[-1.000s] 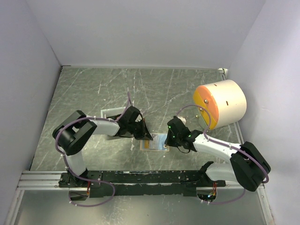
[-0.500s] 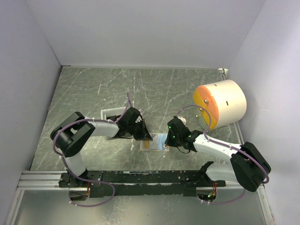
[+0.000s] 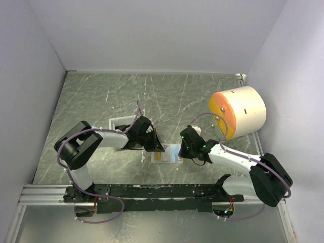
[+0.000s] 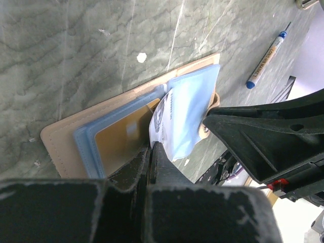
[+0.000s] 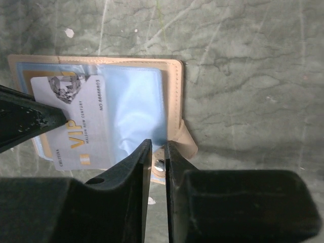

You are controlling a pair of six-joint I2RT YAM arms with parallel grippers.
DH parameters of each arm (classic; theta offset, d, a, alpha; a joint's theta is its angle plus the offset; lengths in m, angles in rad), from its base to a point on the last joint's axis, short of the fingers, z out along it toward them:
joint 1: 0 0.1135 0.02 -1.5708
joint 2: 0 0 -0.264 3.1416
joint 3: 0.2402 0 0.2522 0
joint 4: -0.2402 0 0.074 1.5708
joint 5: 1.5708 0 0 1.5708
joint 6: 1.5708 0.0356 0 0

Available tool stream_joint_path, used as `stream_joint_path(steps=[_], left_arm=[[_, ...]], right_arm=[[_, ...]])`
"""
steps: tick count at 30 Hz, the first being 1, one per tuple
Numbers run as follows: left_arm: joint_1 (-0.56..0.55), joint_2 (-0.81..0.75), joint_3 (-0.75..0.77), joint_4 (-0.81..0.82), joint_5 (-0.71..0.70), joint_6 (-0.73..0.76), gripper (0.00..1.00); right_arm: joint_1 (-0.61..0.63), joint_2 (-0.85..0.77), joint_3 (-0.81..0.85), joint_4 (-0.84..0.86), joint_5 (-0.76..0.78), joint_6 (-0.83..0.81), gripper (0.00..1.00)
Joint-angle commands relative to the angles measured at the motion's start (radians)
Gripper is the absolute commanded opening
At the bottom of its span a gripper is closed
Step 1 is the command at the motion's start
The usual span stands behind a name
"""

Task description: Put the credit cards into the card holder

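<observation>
The tan card holder (image 5: pixel 174 81) lies open on the table, its blue plastic sleeves showing, between the two grippers (image 3: pixel 167 154). My left gripper (image 4: pixel 151 147) is shut on a grey VIP credit card (image 5: pixel 76 121), whose far end lies over the sleeves (image 4: pixel 163 117). A yellow card (image 4: pixel 121 136) sits in a lower sleeve. My right gripper (image 5: pixel 158 148) is closed to a narrow gap on the edge of a blue sleeve (image 5: pixel 134 109), right over the snap tab (image 5: pixel 186 144). That sleeve (image 4: pixel 192 106) lies flat on the holder.
A white pen with a blue tip (image 4: pixel 266 54) lies on the table beyond the holder. A white tray (image 3: pixel 120 123) sits behind the left arm. At the right wall a large cream drum with an orange face (image 3: pixel 238 112) lies on its side.
The left arm's elbow has shifted slightly to the left. Both grippers stay at the card holder with the same holds.
</observation>
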Motion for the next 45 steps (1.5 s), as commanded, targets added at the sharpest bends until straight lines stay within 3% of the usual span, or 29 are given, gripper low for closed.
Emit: stream_joint_path(steps=[1,5,12,22,45], left_arm=[[-0.014,-0.003,-0.026,-0.07,-0.023,0.019,0.07],[-0.015,-0.031,-0.024,-0.027,0.027,-0.004,0.07],[-0.016,-0.034,0.01,-0.068,0.03,0.014,0.07],[-0.014,-0.024,0.013,-0.082,0.03,0.029,0.07],[0.006,-0.027,-0.025,-0.025,-0.049,0.002,0.07]], right_arm=[[0.01,-0.058,0.056,-0.158,0.058,-0.019,0.21],[0.057,-0.084,0.09,-0.143,0.035,0.005,0.24],[0.137,0.056,0.115,-0.099,0.082,0.029,0.27],[0.138,0.125,0.072,-0.111,0.152,0.032,0.17],[0.137,0.093,0.013,-0.074,0.132,0.054,0.13]])
